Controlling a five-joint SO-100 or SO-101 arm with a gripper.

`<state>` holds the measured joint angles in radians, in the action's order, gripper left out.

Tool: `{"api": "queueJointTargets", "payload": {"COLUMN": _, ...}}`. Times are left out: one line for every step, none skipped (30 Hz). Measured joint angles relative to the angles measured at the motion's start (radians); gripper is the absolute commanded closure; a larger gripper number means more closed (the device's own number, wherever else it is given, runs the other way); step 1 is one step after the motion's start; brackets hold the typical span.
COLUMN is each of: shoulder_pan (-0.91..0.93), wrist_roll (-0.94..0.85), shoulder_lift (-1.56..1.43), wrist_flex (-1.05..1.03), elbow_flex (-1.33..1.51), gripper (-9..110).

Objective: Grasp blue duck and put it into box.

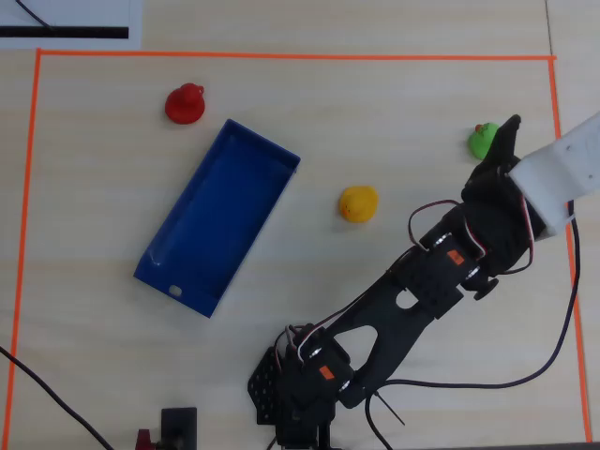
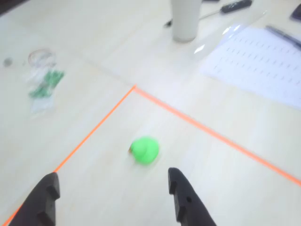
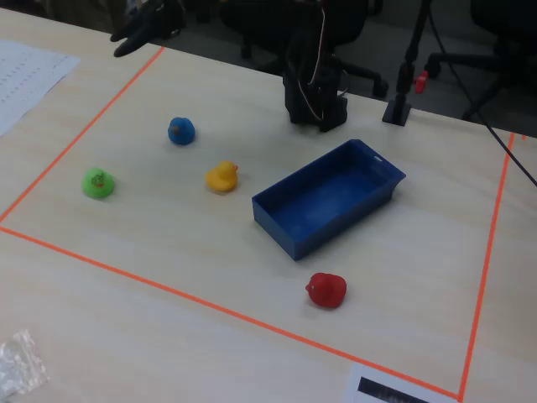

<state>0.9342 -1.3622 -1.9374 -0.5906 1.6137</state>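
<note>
The blue duck (image 3: 181, 131) sits on the table in the fixed view, left of the yellow duck (image 3: 221, 177). In the overhead view the arm hides it, and it is out of the wrist view. The blue box (image 1: 217, 217) lies empty at mid-left; it also shows in the fixed view (image 3: 327, 200). My gripper (image 2: 113, 188) is open and empty, raised above the table, with the green duck (image 2: 144, 150) just ahead of the right finger (image 2: 183, 200). In the overhead view the gripper (image 1: 502, 150) is beside the green duck (image 1: 483, 139).
A red duck (image 1: 186, 103) sits beside the box. Orange tape (image 2: 94, 132) borders the work area. Outside it are a white cup (image 2: 186, 19), a printed sheet (image 2: 254, 61) and a plastic bag (image 2: 44, 84). The arm base (image 3: 315, 92) stands behind the box.
</note>
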Motion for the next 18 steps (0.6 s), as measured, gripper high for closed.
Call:
{"api": "queueJointTargets", "payload": {"shoulder_pan": 0.021, "wrist_roll": -0.003, "shoulder_lift": 0.026, "wrist_flex": 0.026, "elbow_flex": 0.0, "gripper": 70}}
{"api": "queueJointTargets", "payload": {"shoulder_pan": 0.043, "wrist_roll": -0.006, "shoulder_lift": 0.052, "wrist_flex": 0.049, "elbow_flex": 0.0, "gripper": 70}}
{"api": "queueJointTargets", "payload": {"shoulder_pan": 0.064, "wrist_roll": -0.014, "shoulder_lift": 0.071, "wrist_flex": 0.072, "elbow_flex": 0.002, "gripper": 70}}
{"api": "queueJointTargets", "payload": {"shoulder_pan": 0.089, "wrist_roll": -0.025, "shoulder_lift": 0.077, "wrist_flex": 0.098, "elbow_flex": 0.02, "gripper": 70}}
{"api": "queueJointTargets", "payload": {"shoulder_pan": 0.114, "wrist_roll": -0.037, "shoulder_lift": 0.078, "wrist_flex": 0.127, "elbow_flex": 0.049, "gripper": 70}}
{"api": "queueJointTargets", "payload": {"shoulder_pan": 0.146, "wrist_roll": -0.055, "shoulder_lift": 0.078, "wrist_flex": 0.163, "elbow_flex": 0.091, "gripper": 70}}
{"api": "queueJointTargets", "payload": {"shoulder_pan": 0.17, "wrist_roll": -0.074, "shoulder_lift": 0.078, "wrist_flex": 0.196, "elbow_flex": 0.133, "gripper": 70}}
{"api": "queueJointTargets", "payload": {"shoulder_pan": 0.192, "wrist_roll": -0.095, "shoulder_lift": 0.078, "wrist_flex": 0.23, "elbow_flex": 0.186, "gripper": 70}}
{"api": "queueJointTargets", "payload": {"shoulder_pan": 0.212, "wrist_roll": -0.115, "shoulder_lift": 0.078, "wrist_flex": 0.265, "elbow_flex": 0.239, "gripper": 70}}
{"api": "queueJointTargets", "payload": {"shoulder_pan": 0.229, "wrist_roll": -0.132, "shoulder_lift": 0.078, "wrist_flex": 0.298, "elbow_flex": 0.291, "gripper": 70}}
{"api": "queueJointTargets", "payload": {"shoulder_pan": 0.242, "wrist_roll": -0.147, "shoulder_lift": 0.078, "wrist_flex": 0.331, "elbow_flex": 0.342, "gripper": 70}}
{"api": "queueJointTargets", "payload": {"shoulder_pan": 0.253, "wrist_roll": -0.164, "shoulder_lift": 0.078, "wrist_flex": 0.36, "elbow_flex": 0.39, "gripper": 70}}
{"api": "queueJointTargets", "payload": {"shoulder_pan": 0.264, "wrist_roll": -0.179, "shoulder_lift": 0.078, "wrist_flex": 0.391, "elbow_flex": 0.44, "gripper": 70}}
{"api": "queueJointTargets", "payload": {"shoulder_pan": 0.275, "wrist_roll": -0.192, "shoulder_lift": 0.077, "wrist_flex": 0.414, "elbow_flex": 0.486, "gripper": 70}}
{"api": "queueJointTargets", "payload": {"shoulder_pan": 0.287, "wrist_roll": -0.206, "shoulder_lift": 0.069, "wrist_flex": 0.436, "elbow_flex": 0.532, "gripper": 70}}
{"api": "queueJointTargets", "payload": {"shoulder_pan": 0.301, "wrist_roll": -0.213, "shoulder_lift": 0.054, "wrist_flex": 0.451, "elbow_flex": 0.575, "gripper": 70}}
{"api": "queueJointTargets", "payload": {"shoulder_pan": 0.314, "wrist_roll": -0.221, "shoulder_lift": 0.038, "wrist_flex": 0.46, "elbow_flex": 0.612, "gripper": 70}}
{"api": "queueJointTargets", "payload": {"shoulder_pan": 0.327, "wrist_roll": -0.225, "shoulder_lift": 0.02, "wrist_flex": 0.466, "elbow_flex": 0.649, "gripper": 70}}
